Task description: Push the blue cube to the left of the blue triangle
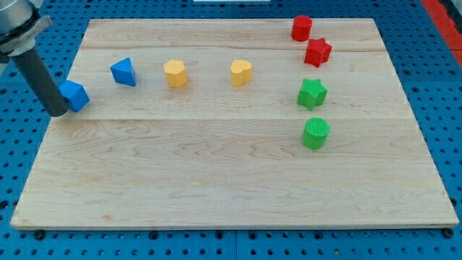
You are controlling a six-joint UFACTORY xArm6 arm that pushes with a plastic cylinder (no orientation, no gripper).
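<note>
The blue cube [75,94] lies near the wooden board's [216,173] left edge. The blue triangle [124,71] lies a short way to the cube's upper right, apart from it. My tip [56,112] rests against the cube's left side, at the board's left edge. The dark rod rises from it toward the view's top left.
A yellow hexagonal block [175,73] and a yellow heart-shaped block [241,72] lie right of the triangle. A red cylinder [302,27] and a red star [317,52] lie at the top right. A green star [312,94] and a green cylinder [315,133] lie below them.
</note>
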